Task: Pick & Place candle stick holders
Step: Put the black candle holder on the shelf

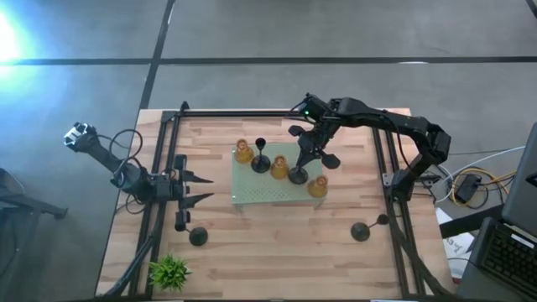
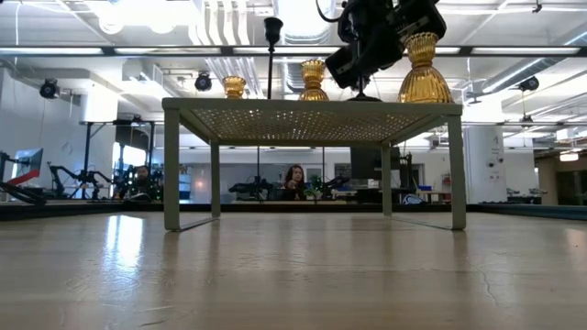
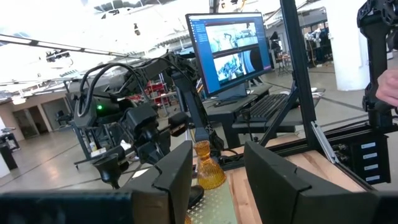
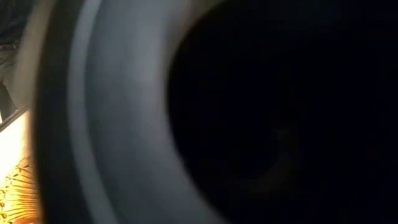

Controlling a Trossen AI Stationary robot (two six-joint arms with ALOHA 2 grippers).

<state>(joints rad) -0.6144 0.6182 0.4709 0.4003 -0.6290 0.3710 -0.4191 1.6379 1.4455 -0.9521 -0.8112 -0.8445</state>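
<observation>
You have three amber holders point(image 1: 243, 152) and two black ones point(image 1: 261, 162) upright on the raised stand; two more black holders point(image 1: 198, 236) stand on the table.

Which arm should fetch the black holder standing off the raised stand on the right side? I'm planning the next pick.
The right: its gripper is over the raised stand, nearer that black holder. The left gripper waits open across the table.
</observation>
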